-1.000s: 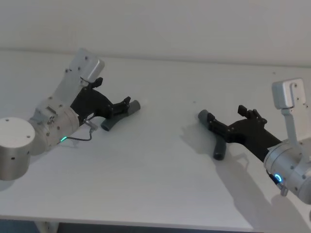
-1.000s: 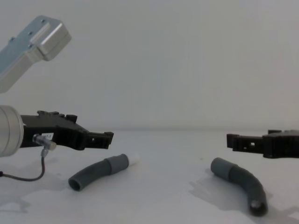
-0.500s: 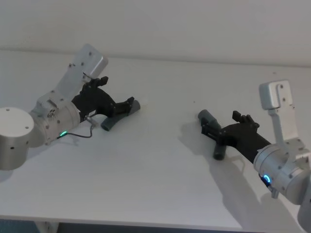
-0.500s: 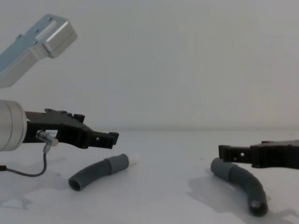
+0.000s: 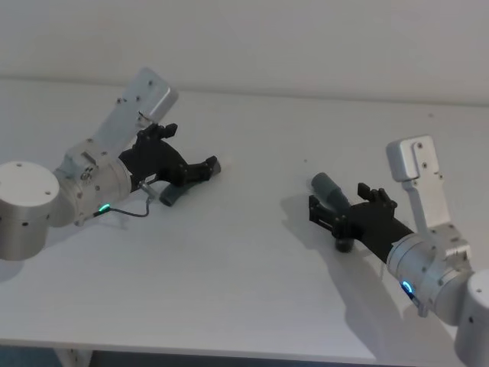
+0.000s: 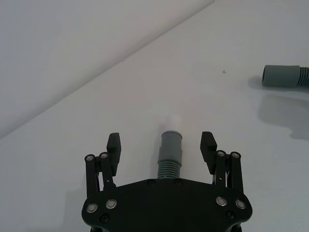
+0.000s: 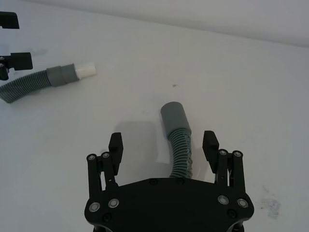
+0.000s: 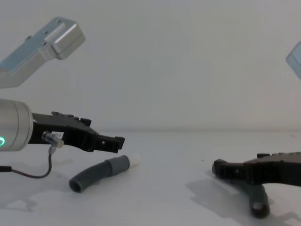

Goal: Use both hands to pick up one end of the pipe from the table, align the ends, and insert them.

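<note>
Two grippers (image 6: 161,143) (image 7: 163,142), fingers (image 6: 114,145) wide, straddling pipe pieces (image 6: 169,164) (image 7: 174,118)

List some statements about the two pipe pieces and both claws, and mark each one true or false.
1. The stub piece and the collar piece both lie on the table, apart. True.
2. The left claw and the right claw are both open. True.
3. The left claw holds the stub piece in the air. False: the piece lies on the table, and the open claw is over it without gripping it.
4. The white stub sits inside the collar piece's mouth. False: the stub is bare and the two pieces are unjoined.
5. The right claw is low, with the collar piece between its fingers. True.
</note>
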You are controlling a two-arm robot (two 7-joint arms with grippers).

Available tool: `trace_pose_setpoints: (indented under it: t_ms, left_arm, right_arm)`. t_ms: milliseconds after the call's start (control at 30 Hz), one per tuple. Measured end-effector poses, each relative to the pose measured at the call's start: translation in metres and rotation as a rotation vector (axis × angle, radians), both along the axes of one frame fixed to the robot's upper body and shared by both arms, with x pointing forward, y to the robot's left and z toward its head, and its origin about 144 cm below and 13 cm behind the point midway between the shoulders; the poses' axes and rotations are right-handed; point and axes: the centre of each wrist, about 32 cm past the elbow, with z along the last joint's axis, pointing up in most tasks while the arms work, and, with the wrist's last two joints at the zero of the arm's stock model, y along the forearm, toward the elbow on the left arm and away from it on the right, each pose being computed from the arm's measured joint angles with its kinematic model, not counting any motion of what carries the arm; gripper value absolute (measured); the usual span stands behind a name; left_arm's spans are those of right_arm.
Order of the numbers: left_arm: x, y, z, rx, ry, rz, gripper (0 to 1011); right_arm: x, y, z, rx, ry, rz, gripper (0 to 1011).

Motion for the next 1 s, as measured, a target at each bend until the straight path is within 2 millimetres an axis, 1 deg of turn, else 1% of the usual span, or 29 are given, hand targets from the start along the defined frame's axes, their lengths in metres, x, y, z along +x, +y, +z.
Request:
trace_pose_setpoints:
  t_ms: [400,1000]
  left_arm:
    - [0.003,-0.004,0.004,0.006,0.050,0.002,1000]
    - [0.007,-0.008,0.007,0.003,0.089,0.015,1000]
  right_arm:
    - [0.004,0.002,-0.004,-0.013,0.018,0.006,1003]
    - [0.013,0.000,-0.006,0.006,0.069,-0.008,1004]
